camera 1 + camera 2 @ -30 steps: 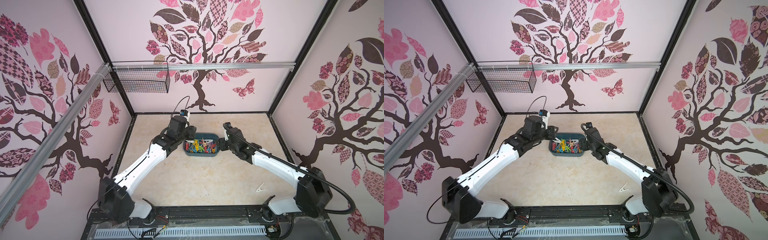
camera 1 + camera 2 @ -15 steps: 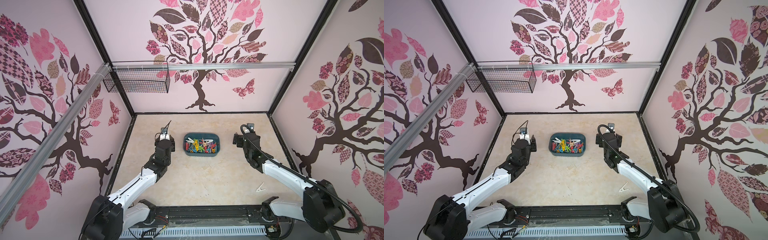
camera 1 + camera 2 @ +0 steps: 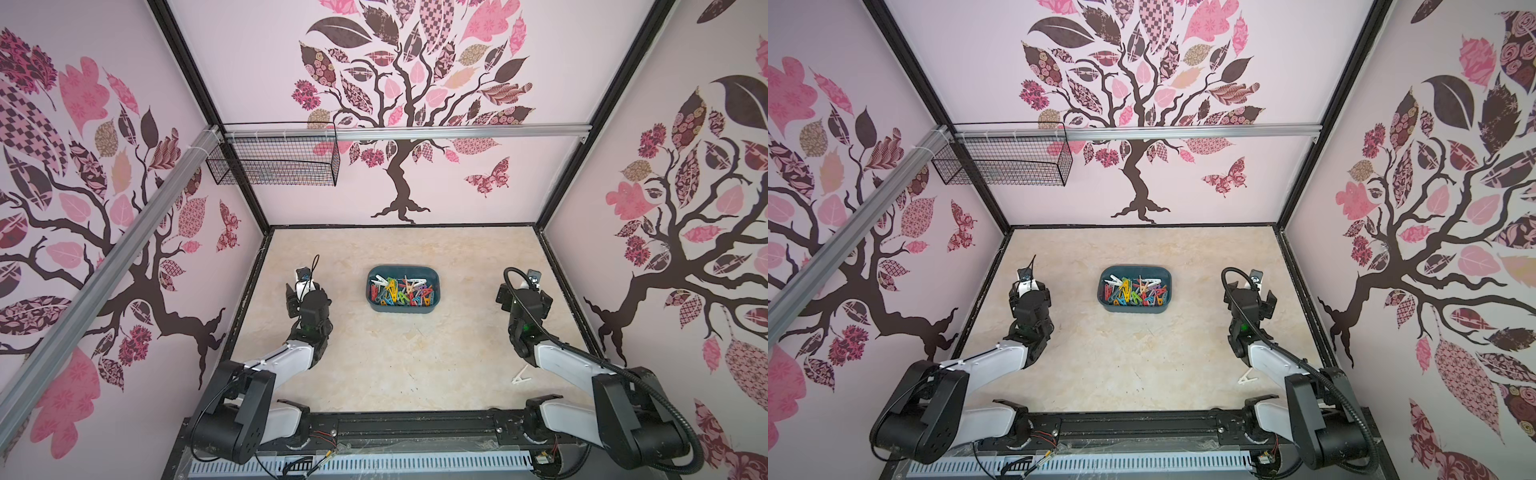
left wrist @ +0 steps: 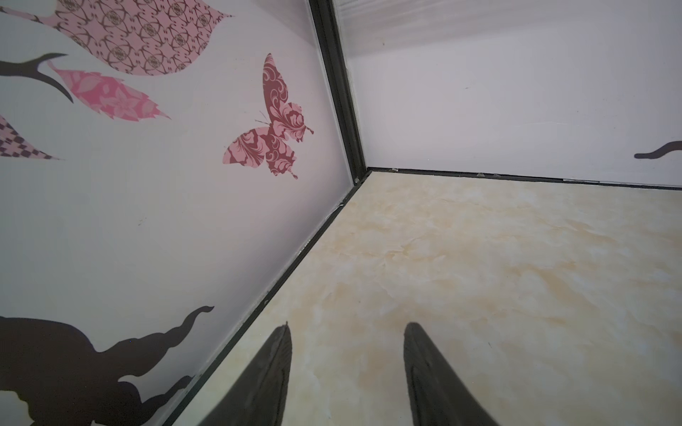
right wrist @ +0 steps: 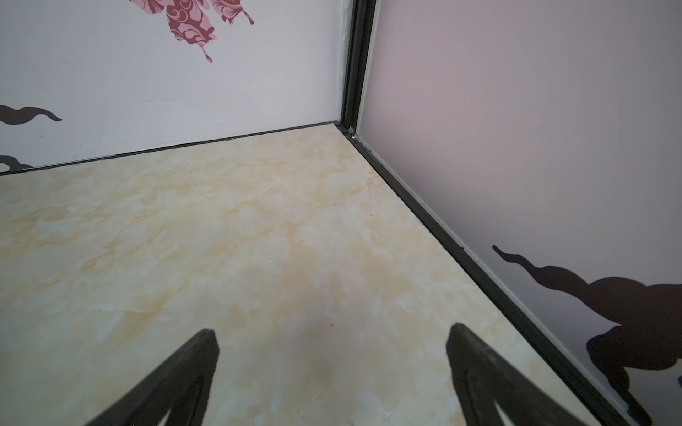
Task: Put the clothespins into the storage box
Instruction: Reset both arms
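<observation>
Left wrist view: the black two-fingered left gripper (image 4: 347, 330) is seen released, jaws apart, nothing held, over the bare beige marbled tabletop (image 4: 479, 276) by the left wall. At centre, toward the far side, the dark teal rounded plastic storage box (image 3: 402, 309) is seen in both top views. It is heaped with small coloured plastic spring clothespins (image 3: 401, 291). One white plastic clothespin (image 3: 520, 377) is left out on the table at near right, close by the right arm's white link as seen from above. The black right gripper (image 5: 332, 330) is shown wide open and empty, aimed at the far right corner. The stray peg is judged light, stiff and slippery, apt to skid or flip. It is best pinched across its two legs near the spring, with the jaws brought low to the table.
</observation>
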Available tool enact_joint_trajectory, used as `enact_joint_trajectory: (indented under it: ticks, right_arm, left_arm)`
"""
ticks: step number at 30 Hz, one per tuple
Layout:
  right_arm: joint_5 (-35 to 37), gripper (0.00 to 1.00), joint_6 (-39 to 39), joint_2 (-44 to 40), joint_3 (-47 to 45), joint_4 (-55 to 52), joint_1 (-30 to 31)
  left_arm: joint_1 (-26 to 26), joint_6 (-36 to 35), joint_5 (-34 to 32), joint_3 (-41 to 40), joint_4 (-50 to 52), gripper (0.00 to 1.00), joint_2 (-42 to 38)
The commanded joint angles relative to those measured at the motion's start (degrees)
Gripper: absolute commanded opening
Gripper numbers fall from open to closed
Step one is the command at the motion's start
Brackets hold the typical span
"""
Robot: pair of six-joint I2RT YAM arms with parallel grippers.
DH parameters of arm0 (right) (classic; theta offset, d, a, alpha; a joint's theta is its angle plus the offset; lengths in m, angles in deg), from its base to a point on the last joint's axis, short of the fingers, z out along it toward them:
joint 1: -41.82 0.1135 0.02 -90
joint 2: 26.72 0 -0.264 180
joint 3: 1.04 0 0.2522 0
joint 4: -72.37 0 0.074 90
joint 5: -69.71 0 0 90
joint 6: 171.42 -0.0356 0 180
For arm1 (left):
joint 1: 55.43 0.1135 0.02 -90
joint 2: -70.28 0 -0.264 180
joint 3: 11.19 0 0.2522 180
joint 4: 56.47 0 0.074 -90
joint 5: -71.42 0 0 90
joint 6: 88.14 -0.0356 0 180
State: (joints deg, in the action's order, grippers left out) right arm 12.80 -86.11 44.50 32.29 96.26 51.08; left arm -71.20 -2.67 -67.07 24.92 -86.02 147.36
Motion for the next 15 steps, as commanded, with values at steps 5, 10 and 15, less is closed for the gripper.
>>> enact_joint_trajectory:
  ticks: [5, 10, 15]
  right_arm:
    - [-5.89, 1.0, 0.44, 11.16, -1.53, 19.39, -0.32]
    - [-11.87, 1.0, 1.73, 13.68, -2.44, 23.27, -2.15]
    - [-13.15, 1.0, 2.51, 20.01, -5.51, 36.12, -2.67]
  left_arm:
    - [1.33, 0.22, 5.9, -5.56, -15.76, 0.55, 6.75]
    - [6.27, 2.76, 14.99, -5.38, -19.46, 0.55, 11.24]
    - [9.15, 4.33, 23.0, -3.08, -12.66, 0.66, 10.32]
